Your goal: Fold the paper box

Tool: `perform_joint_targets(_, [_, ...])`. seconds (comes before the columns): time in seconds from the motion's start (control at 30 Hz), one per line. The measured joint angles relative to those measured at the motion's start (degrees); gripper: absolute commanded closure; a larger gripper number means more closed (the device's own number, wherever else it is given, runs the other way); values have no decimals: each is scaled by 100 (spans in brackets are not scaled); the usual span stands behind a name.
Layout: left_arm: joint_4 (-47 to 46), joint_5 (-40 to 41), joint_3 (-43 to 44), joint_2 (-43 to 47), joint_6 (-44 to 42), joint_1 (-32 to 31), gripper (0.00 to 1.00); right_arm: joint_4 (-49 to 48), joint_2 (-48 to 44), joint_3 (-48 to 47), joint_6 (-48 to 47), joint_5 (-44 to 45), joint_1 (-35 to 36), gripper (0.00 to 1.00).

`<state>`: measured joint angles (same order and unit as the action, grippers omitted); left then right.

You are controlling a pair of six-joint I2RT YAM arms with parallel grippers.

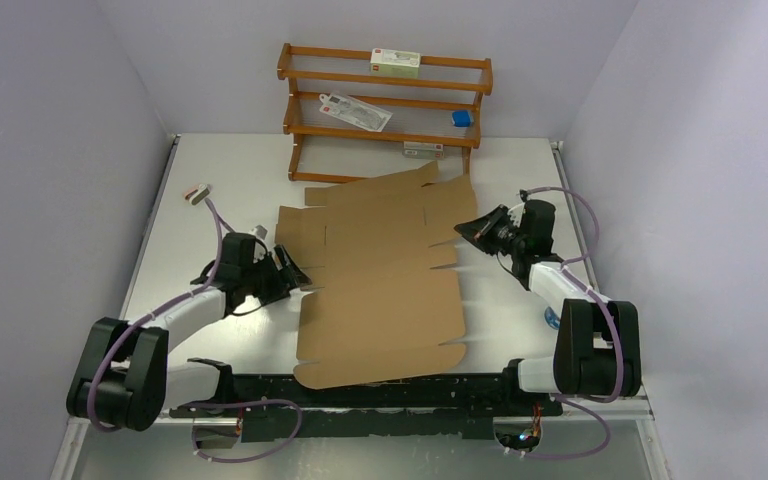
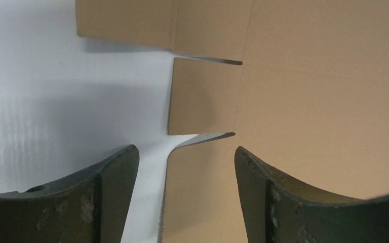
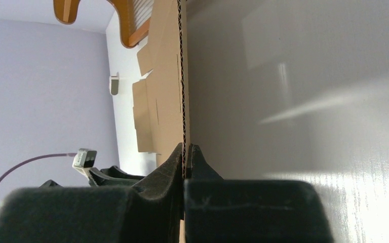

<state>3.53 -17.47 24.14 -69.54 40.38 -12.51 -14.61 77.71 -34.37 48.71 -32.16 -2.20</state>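
Note:
The paper box (image 1: 380, 275) is a flat brown corrugated die-cut sheet lying on the white table, with flaps and slots along both sides. My left gripper (image 1: 295, 278) is open at the sheet's left edge; in the left wrist view (image 2: 186, 162) its fingers straddle the edge of a side flap (image 2: 202, 187), one over the table and one over the cardboard. My right gripper (image 1: 472, 230) is shut on the sheet's right edge. In the right wrist view (image 3: 185, 152) the cardboard's fluted edge (image 3: 183, 81) runs up from between the closed fingertips.
An orange-brown wooden rack (image 1: 385, 105) stands at the back of the table, just behind the sheet, with small white cartons (image 1: 395, 63) and a blue item (image 1: 461, 118) on its shelves. A small grey device (image 1: 197, 194) lies at the back left. Purple walls close in both sides.

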Motion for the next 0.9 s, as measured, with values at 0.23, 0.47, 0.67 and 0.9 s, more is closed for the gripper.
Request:
perform_joint_targets(0.23, [-850, -402, -170, -321, 332, 0, 26, 0, 0, 2, 184, -208, -122, 100])
perform_joint_targets(0.47, [-1213, -595, -256, -452, 535, 0, 25, -28, -2, 72, 437, -378, -205, 100])
perform_joint_targets(0.67, [-1403, -651, -358, -455, 656, 0, 27, -63, -4, 136, 616, -439, -269, 100])
perform_joint_targets(0.9, [-1687, -730, -573, -372, 916, 13, 33, -17, -55, 140, 518, -431, -295, 100])
